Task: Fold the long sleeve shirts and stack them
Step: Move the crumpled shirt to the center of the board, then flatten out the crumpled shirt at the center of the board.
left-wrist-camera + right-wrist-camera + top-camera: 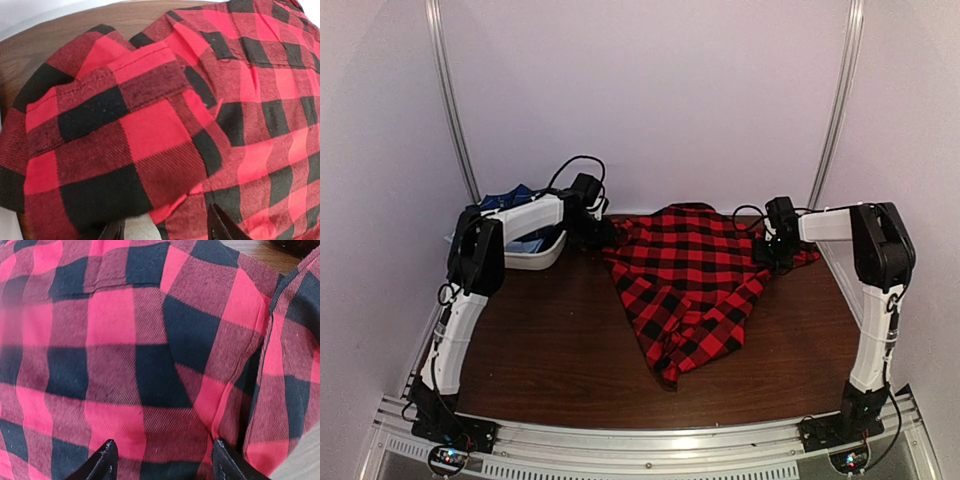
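Red-and-black shirt [690,280]: it lies opened out on the far half of the counter [550,350], its far edge near the back wall and a narrower part trailing toward me. It is rumpled, not yet squared or folded.
Navy shirt [515,200]: bunched in a white tub [535,260] at the far left, well apart from the fold area. I judge it waits there so the wood is free for one garment at a time.
Left end effector [595,225]: at the shirt's far-left corner, just beside the tub. In the wrist view its fingers stand spread, with a doubled-over flap of checked cloth right in front of them. I cannot tell whether any cloth sits between them.
Right end effector [778,245]: at the shirt's far-right edge. Its fingers are spread wide over flat cloth, beside a seam fold, and pinch nothing that I can see.
Why this stance: both arms work opposite sides of the same far edge, which I read as setting up a two-handed pull to flatten the body.
Stage: early, by my reading; no fold is made and no stack exists.
Risk: soft cloth may bunch if only one side grips.
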